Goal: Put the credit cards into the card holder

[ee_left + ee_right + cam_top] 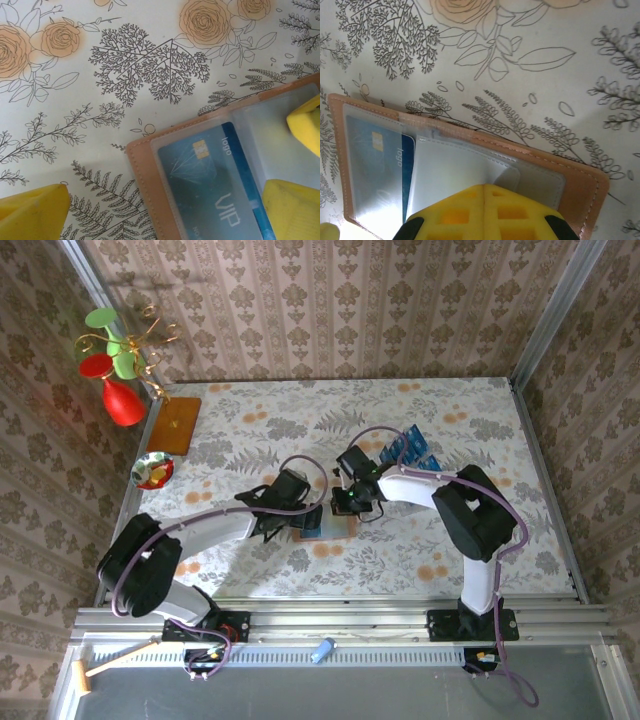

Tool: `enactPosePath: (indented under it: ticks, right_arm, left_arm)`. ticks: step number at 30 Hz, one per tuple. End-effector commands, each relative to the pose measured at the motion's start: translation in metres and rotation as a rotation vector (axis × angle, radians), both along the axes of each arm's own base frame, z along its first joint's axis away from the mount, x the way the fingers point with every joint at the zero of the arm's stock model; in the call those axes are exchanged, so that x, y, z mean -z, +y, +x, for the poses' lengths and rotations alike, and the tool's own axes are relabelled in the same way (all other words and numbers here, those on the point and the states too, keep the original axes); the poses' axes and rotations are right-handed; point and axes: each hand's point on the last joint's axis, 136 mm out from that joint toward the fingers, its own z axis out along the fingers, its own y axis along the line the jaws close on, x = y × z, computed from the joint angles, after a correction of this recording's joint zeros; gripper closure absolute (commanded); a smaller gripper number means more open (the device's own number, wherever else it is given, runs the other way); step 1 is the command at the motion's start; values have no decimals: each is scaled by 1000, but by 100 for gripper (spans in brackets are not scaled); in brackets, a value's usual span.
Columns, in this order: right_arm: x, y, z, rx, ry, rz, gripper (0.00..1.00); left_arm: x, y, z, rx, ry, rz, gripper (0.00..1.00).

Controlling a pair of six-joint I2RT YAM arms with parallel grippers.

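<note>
Card holder (582, 187) lies open on tabletop (570, 75) w/ one blue card (200, 172) in a sleeve, L gripper (165, 202) spread wide over it, R gripper (485, 195) pinched together on its clear inner sleeve (455, 167), other credit cards (411, 448) well apart.

Top overhead — wrist cameras close, sharing the card holder (141, 190).

The card holder (581, 186) lies open on the flower-printed table (545, 75). A blue credit card (408, 156) sits in its left clear pocket. The right gripper (484, 212), yellow jaws pressed together, is over a pale inner leaf (455, 172) whose lower edge runs beneath it.
</note>
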Motion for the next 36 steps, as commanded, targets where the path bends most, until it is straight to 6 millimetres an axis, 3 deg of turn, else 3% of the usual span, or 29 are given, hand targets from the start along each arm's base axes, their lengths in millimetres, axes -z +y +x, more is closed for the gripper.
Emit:
enactPosePath:
  ticks: [1,12,21,23,28,31,36]
  right_arm:
    - [10,3,-6,4,37,4,98]
    - [11,2,-7,8,40,2,98]
    - [5,4,-6,11,33,14,98]
    - [0,4,-4,11,25,19,94]
    - [-26,-1,4,31,-17,43,70]
    - [-36,-8,7,54,-37,50,67]
    - [-31,-14,6,75,-26,50,66]
  left_arm:
    - [-3,-6,3,-9,-8,-6,0]
    - [14,-17,-3,17,4,18,0]
    - [32,-12,-8,26,19,90,0]
    - [35,-10,-8,26,22,102,0]
    - [40,-8,-11,23,31,107,0]
    - [42,-8,-12,22,31,106,0]
    - [43,-7,-13,21,31,104,0]
